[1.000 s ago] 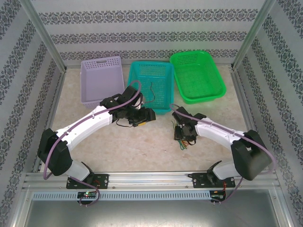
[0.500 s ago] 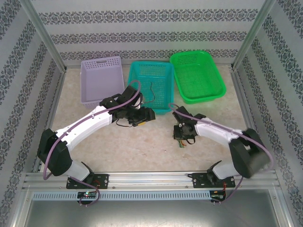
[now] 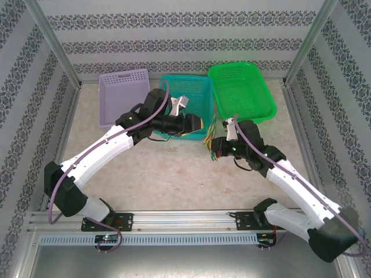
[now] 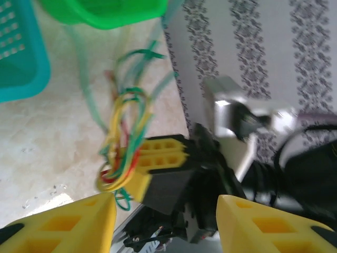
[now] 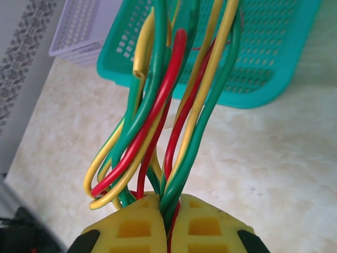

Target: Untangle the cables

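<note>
The cables (image 5: pixel 158 105) are a bundle of green, yellow and red wires looping up out of my right gripper (image 5: pixel 168 205), which is shut on them. In the top view that gripper (image 3: pixel 217 145) holds the cables (image 3: pixel 211 141) above the table, in front of the teal basket. My left gripper (image 3: pixel 203 124) faces them from the left, close by. In the left wrist view my left gripper (image 4: pixel 166 226) is open, its yellow fingers (image 4: pixel 68 224) wide apart. The cables (image 4: pixel 124 142) hang just beyond them, untouched, in the other gripper's yellow fingers.
Three baskets line the back: purple (image 3: pixel 119 95), teal (image 3: pixel 200 87) and green (image 3: pixel 240 92). The left arm reaches across the teal basket's front edge. Patterned walls and metal posts enclose the table. Bare marble surface (image 3: pixel 168 174) lies in front of both grippers.
My right gripper has lifted the bundle off the table and carried it back towards the baskets. My left arm has swung right and now points at the bundle.
</note>
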Tool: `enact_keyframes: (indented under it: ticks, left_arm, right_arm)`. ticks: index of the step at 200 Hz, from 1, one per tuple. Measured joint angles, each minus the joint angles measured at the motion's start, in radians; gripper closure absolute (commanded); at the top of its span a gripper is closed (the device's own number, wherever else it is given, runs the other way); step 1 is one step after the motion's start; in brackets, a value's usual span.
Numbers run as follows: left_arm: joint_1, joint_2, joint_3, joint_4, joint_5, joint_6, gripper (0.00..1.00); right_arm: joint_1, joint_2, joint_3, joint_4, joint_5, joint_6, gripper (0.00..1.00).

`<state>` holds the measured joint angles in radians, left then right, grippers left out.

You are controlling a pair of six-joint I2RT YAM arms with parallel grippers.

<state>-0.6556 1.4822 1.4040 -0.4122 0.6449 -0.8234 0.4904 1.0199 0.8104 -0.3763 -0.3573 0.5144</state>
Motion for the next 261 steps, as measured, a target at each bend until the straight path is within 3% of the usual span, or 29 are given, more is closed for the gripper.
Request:
enact_keyframes:
  ticks: [31,72,134,152,171,191,205,238,261]
  left_arm:
    - [0.000,0.020,0.004,-0.016,0.033,0.095,0.45]
    - [0.000,0.055,0.007,-0.075,0.009,0.177,0.45]
    - [-0.006,0.070,0.005,-0.042,-0.027,0.172,0.77]
    - [-0.006,0.077,0.002,-0.023,-0.024,0.163,0.73]
    - [-0.006,0.079,0.002,-0.011,-0.020,0.152,0.54]
    - [-0.006,0.084,0.002,-0.006,-0.020,0.147,0.53]
    - [-0.006,0.096,0.002,-0.006,-0.021,0.146,0.62]
    - [-0.011,0.112,0.003,-0.001,-0.033,0.135,0.99]
    - [-0.018,0.091,-0.006,0.006,-0.096,0.123,1.00]
  right_arm:
    - [-0.013,0.063,0.089,-0.015,-0.127,-0.019,1.00]
    - [-0.015,0.072,0.127,-0.019,-0.206,-0.025,1.00]
    - [-0.016,0.072,0.122,-0.038,-0.233,-0.019,1.00]
    - [-0.018,0.065,0.121,-0.041,-0.223,-0.013,1.00]
    - [-0.018,0.062,0.121,-0.039,-0.217,-0.011,1.00]
    - [-0.017,0.060,0.121,-0.037,-0.219,-0.010,1.00]
    - [-0.017,0.060,0.121,-0.037,-0.222,-0.010,1.00]
    - [-0.017,0.064,0.121,-0.044,-0.211,-0.005,1.00]
    - [-0.026,0.064,0.119,-0.033,-0.196,0.009,1.00]
